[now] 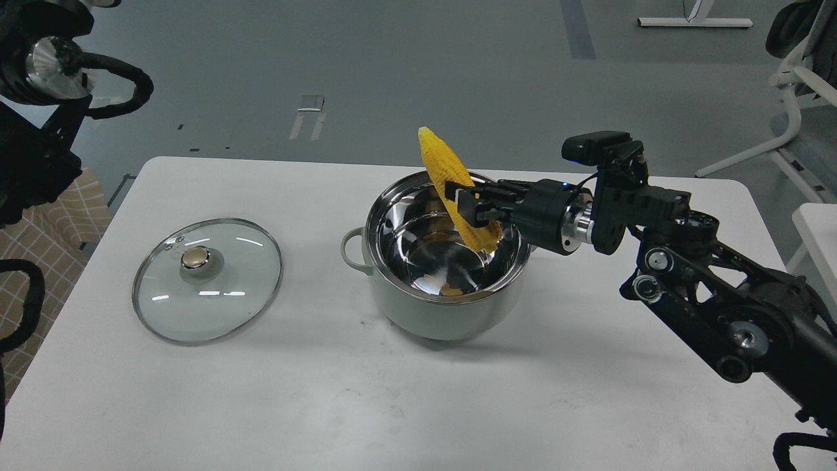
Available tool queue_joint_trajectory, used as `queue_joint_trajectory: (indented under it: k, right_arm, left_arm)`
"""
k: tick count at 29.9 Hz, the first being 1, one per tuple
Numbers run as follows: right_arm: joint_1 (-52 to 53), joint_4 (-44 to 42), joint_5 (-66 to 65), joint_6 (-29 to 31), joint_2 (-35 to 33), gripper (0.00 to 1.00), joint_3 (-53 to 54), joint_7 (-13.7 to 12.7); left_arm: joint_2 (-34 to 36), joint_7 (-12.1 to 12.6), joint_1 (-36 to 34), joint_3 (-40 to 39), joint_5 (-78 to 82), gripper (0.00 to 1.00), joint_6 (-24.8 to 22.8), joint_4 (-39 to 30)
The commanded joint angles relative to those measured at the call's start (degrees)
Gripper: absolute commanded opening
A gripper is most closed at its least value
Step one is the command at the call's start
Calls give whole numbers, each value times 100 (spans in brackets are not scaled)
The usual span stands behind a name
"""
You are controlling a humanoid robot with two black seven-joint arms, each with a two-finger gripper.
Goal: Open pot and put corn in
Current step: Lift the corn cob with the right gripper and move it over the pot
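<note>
The pale grey-green pot (431, 314) stands open in the middle of the white table, its shiny steel inside empty but for reflections. Its glass lid (208, 280) with a gold knob lies flat on the table to the pot's left. My right gripper (465, 204) reaches in from the right and is shut on the yellow corn (444, 173). It holds the cob tilted over the pot's opening, thick end down inside the rim, tip up and to the left. My left arm is raised at the far left edge; its gripper is out of view.
The white table (588, 392) has bare room in front of and to the right of the pot. My right arm's links (719, 301) cross the table's right side. An office chair (804, 98) stands on the floor at the far right.
</note>
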Motion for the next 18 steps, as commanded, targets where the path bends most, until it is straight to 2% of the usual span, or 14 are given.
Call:
queue_joint_trajectory:
  k: [1,5,6,8,9,12,13,14,16,18]
  right_arm:
    - [44,-339,-366,-37,223,0,-211,2]
    - [36,-401,-499,-46,285,0,-237,2]
    - [35,-410,-508,-46,285,3,-238,2]
    - [44,-471,-516,-46,276,16,-229,2]
    - [44,-506,-516,-46,285,18,-229,2]
    - [44,-577,-508,-46,320,38,-229,2]
    - [36,-568,-508,-46,329,42,-229,2]
    - [35,-568,-508,-46,329,42,-229,2]
    - [-8,-568,-508,-55,346,53,-229,2]
    - [-17,-568,-508,-55,346,58,-229,2]
  left_arm:
    - [16,-3,13,7,0,97,-9,3]
    - [69,-3,22,7,0,97,-9,-15]
    - [69,-3,22,7,-9,97,-9,-23]
    - [78,-3,22,7,-9,97,0,-59]
    - [78,-3,22,-1,-9,97,0,-67]
    - [78,-3,22,-1,-9,97,0,-76]
    - [78,-3,22,-1,-9,97,0,-76]
    - [78,-3,22,-1,-9,97,0,-76]
    - [87,-3,22,-1,-9,97,0,-76]
    - [87,-3,22,-1,-9,97,0,-76]
